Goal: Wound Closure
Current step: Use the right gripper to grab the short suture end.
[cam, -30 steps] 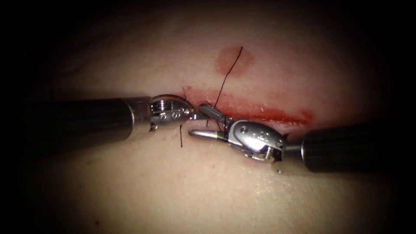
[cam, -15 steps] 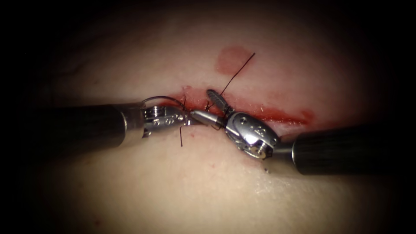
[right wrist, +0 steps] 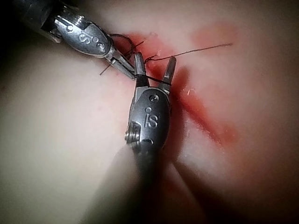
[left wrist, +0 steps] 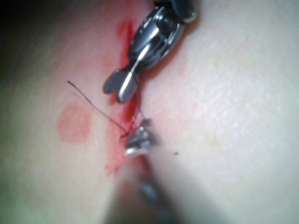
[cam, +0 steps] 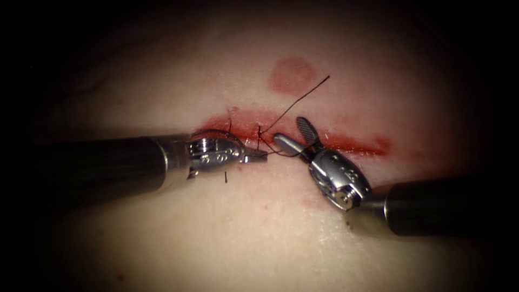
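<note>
The right tool (cam: 296, 135) has drawn back rightward, jaws wide and empty astride the thread (cam: 300, 98); the left tool (cam: 258, 156) pinches that thread at the cut (cam: 324, 141) (limp, slippery: best gripped mid-strand).

Both tools are shiny bare metal at the tip: the left tool (cam: 254, 156) has a polished steel wrist with little screw heads, and the right tool (cam: 294, 138) has the same glossy finish plus a cross-hatched, rough-looking grip face on its far jaw. Their shafts look matt black. The tissue (cam: 259, 232) is pale, smooth and a bit moist, with a wet sheen of red fluid (cam: 346, 143) along the cut. The thread (cam: 300, 100) is thin, dark and matt.
</note>
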